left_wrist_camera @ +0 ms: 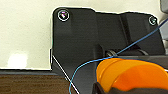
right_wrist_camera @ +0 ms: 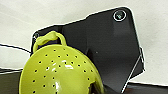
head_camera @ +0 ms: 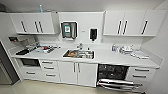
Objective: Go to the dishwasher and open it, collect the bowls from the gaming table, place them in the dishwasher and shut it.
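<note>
The dishwasher (head_camera: pixel 112 72) is set under the counter right of the middle, among white cabinet doors. Its grey steel door (head_camera: pixel 117 83) is folded down and the dark interior shows. In the left wrist view an orange bowl (left_wrist_camera: pixel 135 73) sits close to the camera, with my left gripper (left_wrist_camera: pixel 101 88) shut on its rim. In the right wrist view a yellow-green bowl (right_wrist_camera: pixel 57 72), dotted with small holes and with a loop handle, is held in my right gripper (right_wrist_camera: pixel 94 88). The gaming table is out of view.
A long white counter (head_camera: pixel 110 58) carries a steel sink (head_camera: pixel 78 53) and clutter at both ends. White drawers (head_camera: pixel 141 73) flank the dishwasher on its right, and a dark built-in oven (head_camera: pixel 30 62) sits at the left. Pale floor lies in front.
</note>
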Robot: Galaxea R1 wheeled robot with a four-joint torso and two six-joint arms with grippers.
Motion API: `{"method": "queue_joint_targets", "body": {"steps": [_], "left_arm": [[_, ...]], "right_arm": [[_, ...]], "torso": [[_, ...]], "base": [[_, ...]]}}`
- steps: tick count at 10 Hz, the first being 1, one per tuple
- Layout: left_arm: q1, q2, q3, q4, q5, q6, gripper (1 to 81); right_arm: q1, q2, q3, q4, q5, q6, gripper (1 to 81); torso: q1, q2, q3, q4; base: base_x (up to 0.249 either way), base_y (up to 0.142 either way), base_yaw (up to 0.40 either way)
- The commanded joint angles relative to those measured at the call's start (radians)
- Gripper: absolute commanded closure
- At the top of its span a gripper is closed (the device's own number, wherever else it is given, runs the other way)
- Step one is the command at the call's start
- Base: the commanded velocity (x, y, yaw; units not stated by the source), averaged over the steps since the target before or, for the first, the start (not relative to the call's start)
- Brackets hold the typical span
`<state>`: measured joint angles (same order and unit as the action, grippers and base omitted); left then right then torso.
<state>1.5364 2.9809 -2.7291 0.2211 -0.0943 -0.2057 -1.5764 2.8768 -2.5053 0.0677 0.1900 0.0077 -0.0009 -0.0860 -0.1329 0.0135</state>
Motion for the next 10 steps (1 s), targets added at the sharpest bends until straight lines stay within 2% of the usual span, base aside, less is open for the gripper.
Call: {"method": "queue_joint_targets", "body": {"steps": [1,10], "left_arm": [[-0.035,-0.006,0.000,0.009,0.050,0.006,81.1],[-0.035,-0.005,-0.001,0.009,0.051,0.008,81.1]], "right_arm": [[0.037,-0.011,0.004,-0.009,-0.049,-0.003,81.1],[0.038,-0.011,0.001,-0.008,-0.049,-0.002,81.1]], "torso": [[0.001,0.000,0.000,0.000],[0.002,0.001,-0.001,0.000]], "base": [[0.173,0.000,0.000],[0.173,0.000,0.000]]}}
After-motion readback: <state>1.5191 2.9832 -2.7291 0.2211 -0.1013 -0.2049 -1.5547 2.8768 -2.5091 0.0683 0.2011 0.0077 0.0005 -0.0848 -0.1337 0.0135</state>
